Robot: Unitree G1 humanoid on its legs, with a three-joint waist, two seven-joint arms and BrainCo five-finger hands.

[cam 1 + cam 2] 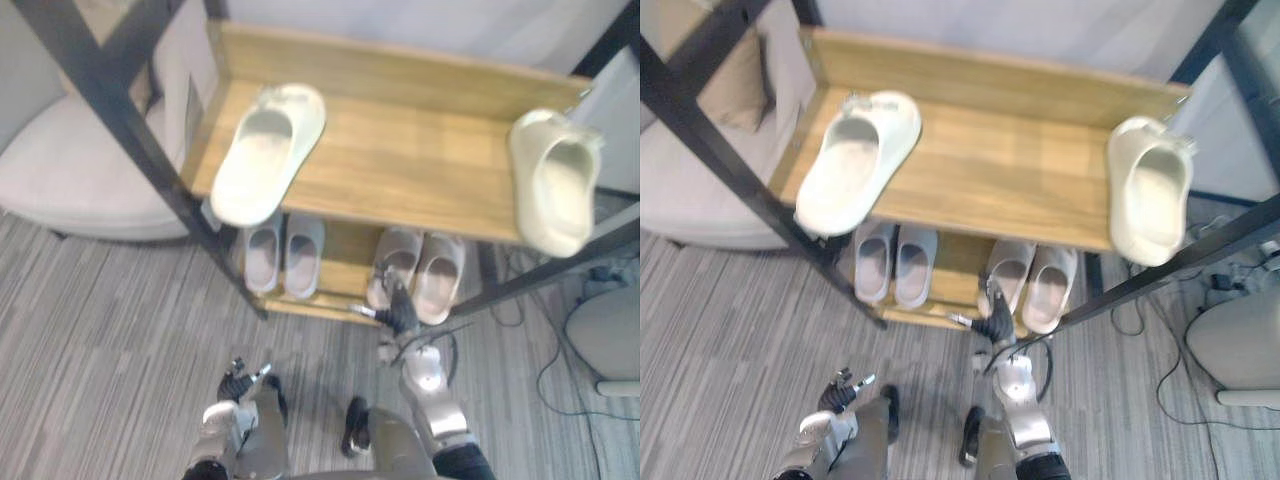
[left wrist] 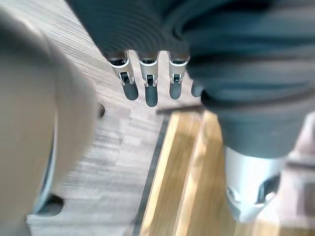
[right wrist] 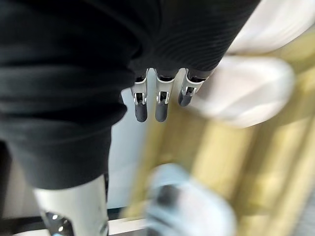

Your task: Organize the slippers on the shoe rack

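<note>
On the wooden top shelf (image 1: 400,150) of the shoe rack lie two cream slippers, one at the left (image 1: 265,150) and one at the right end (image 1: 555,180), far apart. The lower shelf holds a pale grey-blue pair (image 1: 283,252) and a pinkish-beige pair (image 1: 418,270). My right hand (image 1: 400,312) reaches to the front edge of the lower shelf, just before the pinkish pair, its fingers (image 3: 157,103) straight and empty. My left hand (image 1: 240,383) hangs low over the floor, with straight fingers (image 2: 150,83) that hold nothing.
A black slanted frame post (image 1: 130,130) crosses at the left of the rack. A beige cushioned seat (image 1: 70,170) stands behind it. Thin cables (image 1: 560,370) and a pale rounded object (image 1: 605,330) lie on the striped grey carpet at the right.
</note>
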